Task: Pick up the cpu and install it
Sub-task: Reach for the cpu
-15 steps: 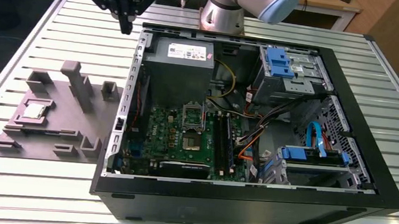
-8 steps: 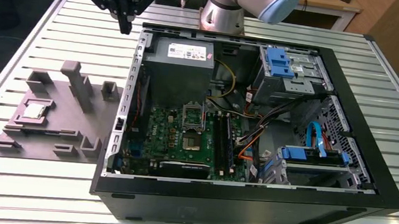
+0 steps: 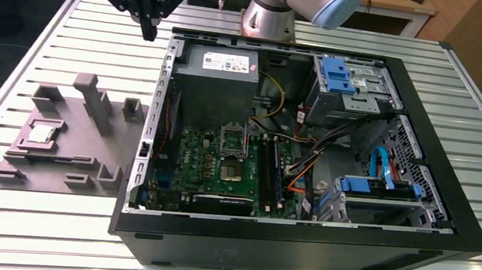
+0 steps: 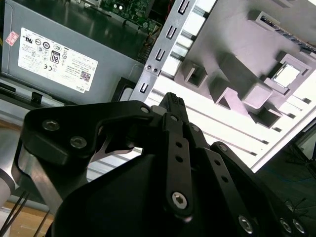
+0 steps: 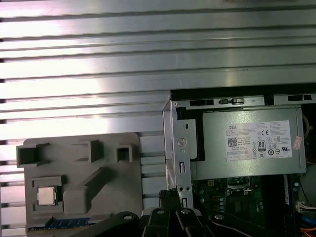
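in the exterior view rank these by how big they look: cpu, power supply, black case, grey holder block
1. black case
2. grey holder block
3. power supply
4. cpu, smallest by far, lying in the holder block

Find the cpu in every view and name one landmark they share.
Exterior view: the cpu sits in a square recess of the grey fixture, to the exterior view's left of the computer case.
Second wrist view: the cpu lies in that recess, on the fixture's side away from the case.
First wrist view: the cpu lies in that recess, apart from the case.
Shared landmark: the grey power supply with its white label.
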Robot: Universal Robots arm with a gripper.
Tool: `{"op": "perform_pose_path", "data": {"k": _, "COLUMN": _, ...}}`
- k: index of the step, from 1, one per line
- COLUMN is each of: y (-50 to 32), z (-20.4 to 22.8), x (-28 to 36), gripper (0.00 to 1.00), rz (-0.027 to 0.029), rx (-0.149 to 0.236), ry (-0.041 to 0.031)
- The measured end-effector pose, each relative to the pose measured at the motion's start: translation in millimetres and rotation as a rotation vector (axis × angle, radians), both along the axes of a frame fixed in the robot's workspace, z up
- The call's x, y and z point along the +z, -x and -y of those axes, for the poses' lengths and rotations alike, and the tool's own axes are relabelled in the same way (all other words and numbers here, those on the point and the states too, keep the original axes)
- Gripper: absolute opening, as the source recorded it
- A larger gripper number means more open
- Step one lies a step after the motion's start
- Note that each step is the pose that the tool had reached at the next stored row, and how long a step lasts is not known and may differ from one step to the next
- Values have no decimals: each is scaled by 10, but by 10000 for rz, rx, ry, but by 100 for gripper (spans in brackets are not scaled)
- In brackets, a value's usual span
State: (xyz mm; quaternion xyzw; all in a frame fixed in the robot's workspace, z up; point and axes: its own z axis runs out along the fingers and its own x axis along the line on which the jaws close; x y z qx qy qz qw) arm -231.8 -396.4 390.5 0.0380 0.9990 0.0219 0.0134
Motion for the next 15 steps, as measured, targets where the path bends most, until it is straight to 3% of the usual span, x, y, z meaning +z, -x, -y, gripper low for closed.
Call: {"op": "perform_pose_path", "data": {"k": 15, "y": 92, "z": 0, "x": 0, "gripper": 10, "rz": 10, "rx": 0, "ry": 0}}
